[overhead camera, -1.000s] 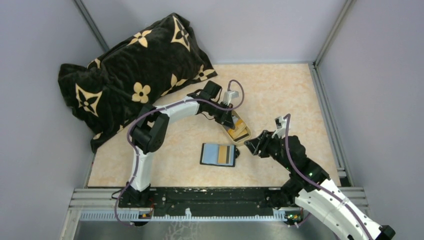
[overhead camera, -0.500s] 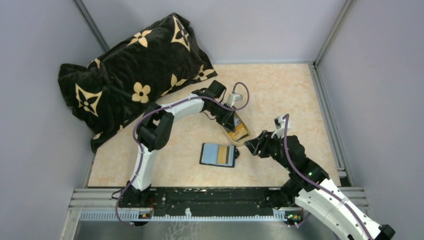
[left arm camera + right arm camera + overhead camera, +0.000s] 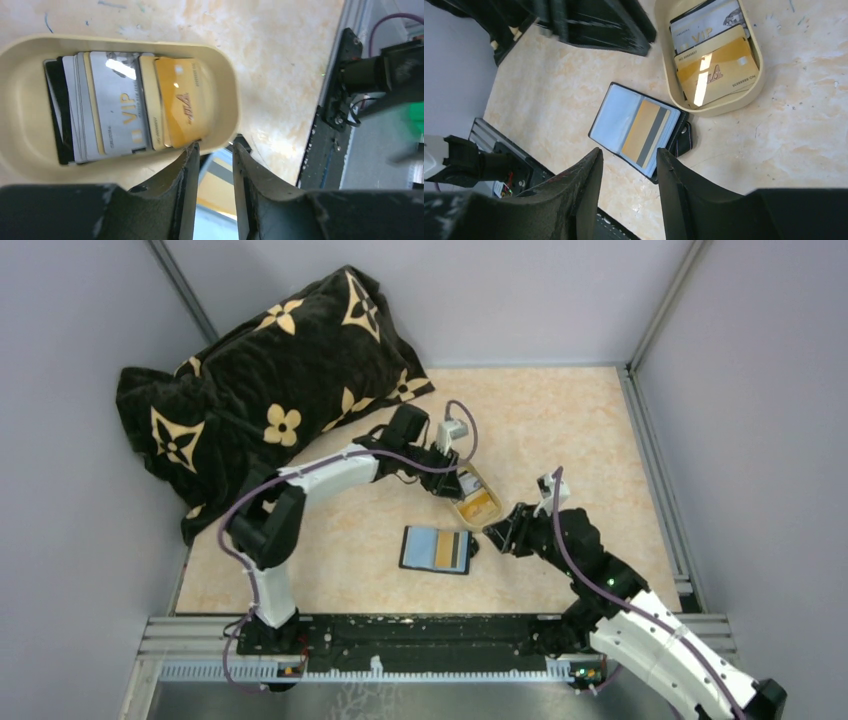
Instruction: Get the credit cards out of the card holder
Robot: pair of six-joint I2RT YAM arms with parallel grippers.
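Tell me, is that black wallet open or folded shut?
Open. The wallet lies spread flat, inside facing up, with an orange card showing in it.

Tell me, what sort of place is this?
Probably a lab test cell, not a home: plain grey walls on metal framing box in a small tabletop, and two robot arms are bolted to a rail at its near edge.

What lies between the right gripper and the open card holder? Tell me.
Nothing but a strip of bare table, seen in the top view. The right gripper hangs just right of the card holder, whose black clasp tab points toward it.
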